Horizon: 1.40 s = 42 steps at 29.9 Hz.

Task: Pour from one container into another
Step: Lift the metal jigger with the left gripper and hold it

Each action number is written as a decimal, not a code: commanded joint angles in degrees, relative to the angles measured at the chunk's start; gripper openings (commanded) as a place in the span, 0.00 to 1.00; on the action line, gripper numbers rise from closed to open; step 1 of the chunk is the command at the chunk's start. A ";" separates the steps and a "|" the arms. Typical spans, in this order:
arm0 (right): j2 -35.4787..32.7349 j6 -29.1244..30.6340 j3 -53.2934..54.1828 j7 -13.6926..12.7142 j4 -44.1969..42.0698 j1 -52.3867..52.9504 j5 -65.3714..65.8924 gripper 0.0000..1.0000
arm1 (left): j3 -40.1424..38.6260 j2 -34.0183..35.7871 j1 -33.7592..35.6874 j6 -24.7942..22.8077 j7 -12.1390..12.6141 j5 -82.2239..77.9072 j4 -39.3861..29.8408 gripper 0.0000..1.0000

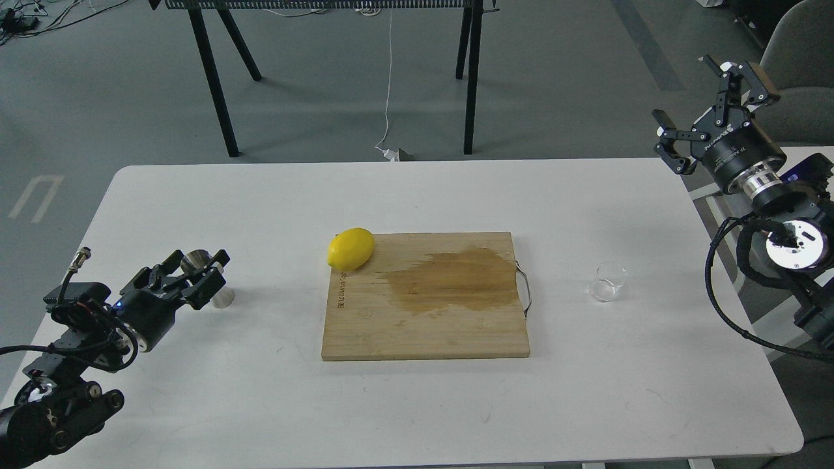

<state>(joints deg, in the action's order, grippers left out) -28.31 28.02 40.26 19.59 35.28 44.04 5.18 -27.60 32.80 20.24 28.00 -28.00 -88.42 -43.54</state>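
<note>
White rounded tabletop (260, 404) over grey floor (313, 111), black legs of another table (215, 91) behind, white cable (389, 85) trailing down. Bamboo cutting board (423, 296) dead center with a dark wet stain (449, 280), lemon (350, 249) at its back-left corner. Steel jigger (210, 279) standing far left, left gripper (212, 277) fingers around it, not closed on it. Clear glass cup (607, 282) upright right of board, untouched. Right gripper (707, 107) up off the right edge, fingers spread wide, holding nothing.
</note>
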 commanded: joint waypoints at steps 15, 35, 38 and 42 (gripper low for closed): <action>0.01 -0.02 -0.01 0.01 -0.04 -0.36 0.00 0.99 | 0.09 -1.60 -0.38 0.00 0.00 0.09 1.88 1.00; 0.01 -0.02 -0.01 0.10 -0.21 -0.54 0.00 0.99 | 0.26 -4.94 -0.38 0.00 0.00 0.00 5.22 1.00; 0.01 -0.02 -0.01 0.10 -0.65 -0.54 0.00 0.99 | 0.26 -4.94 -0.29 0.00 0.00 0.09 5.31 1.00; 0.01 -0.02 -0.01 0.19 -0.74 -0.62 0.00 0.99 | 0.26 -5.20 -0.20 0.00 0.00 0.18 7.42 1.00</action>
<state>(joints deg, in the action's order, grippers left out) -28.30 28.00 40.25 19.69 34.64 43.50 5.18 -27.33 27.82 19.97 28.00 -28.00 -88.40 -37.65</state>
